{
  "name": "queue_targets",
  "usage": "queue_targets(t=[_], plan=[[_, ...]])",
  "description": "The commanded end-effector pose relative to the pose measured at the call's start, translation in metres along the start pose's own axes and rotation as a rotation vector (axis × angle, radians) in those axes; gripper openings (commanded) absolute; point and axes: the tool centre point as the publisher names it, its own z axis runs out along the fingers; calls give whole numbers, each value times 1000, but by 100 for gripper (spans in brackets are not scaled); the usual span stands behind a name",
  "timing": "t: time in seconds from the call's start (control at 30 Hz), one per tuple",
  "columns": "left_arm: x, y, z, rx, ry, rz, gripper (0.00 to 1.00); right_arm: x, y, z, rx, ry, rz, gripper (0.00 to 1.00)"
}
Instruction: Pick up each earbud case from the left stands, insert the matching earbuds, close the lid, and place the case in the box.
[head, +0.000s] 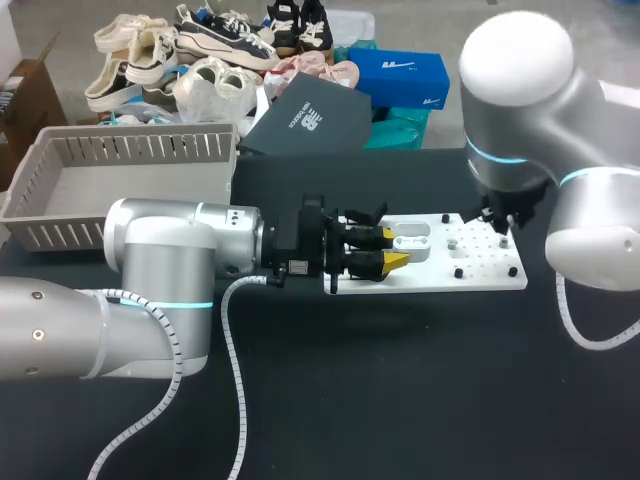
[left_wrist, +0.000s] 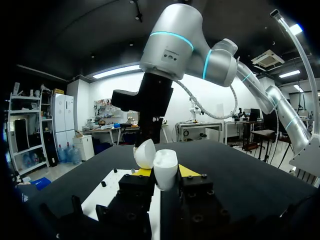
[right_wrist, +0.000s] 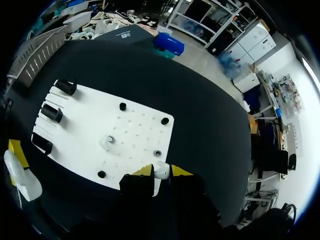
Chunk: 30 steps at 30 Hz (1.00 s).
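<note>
Head view: your left end effector (head: 392, 247) clamps open earbud case (head: 412, 241) over white board (head: 480, 275), presenting it for loading. Left wrist view: lid (left_wrist: 144, 152) hinged back. Right wrist view: right end effector (right_wrist: 161, 173) pinches earbud (right_wrist: 161, 169), likely for insertion.

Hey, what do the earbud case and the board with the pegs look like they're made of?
Earbud case, held in the left tool: likely hard glossy plastic, smooth white shell with soft highlights. Board: probably matte white plastic or painted sheet; flat, even, drilled with holes.
</note>
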Motion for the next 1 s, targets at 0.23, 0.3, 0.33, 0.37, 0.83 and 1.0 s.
queue_targets(t=[0.23, 0.3, 0.33, 0.37, 0.83, 1.0], plan=[[0, -1, -1, -3, -2, 1, 0, 31, 4, -93, -53, -83, -43, 0], [0, -1, -1, -3, -2, 1, 0, 33, 7, -104, -56, -98, -54, 0], [0, -1, -1, -3, -2, 1, 0, 35, 10, -113, -65, -109, -59, 0], [0, -1, -1, -3, -2, 1, 0, 36, 13, -120, -65, -117, -65, 0], [0, -1, -1, -3, -2, 1, 0, 42, 72, -161, -86, -138, -57, 0], [0, -1, -1, -3, -2, 1, 0, 39, 91, -159, -94, -101, -32, 0]])
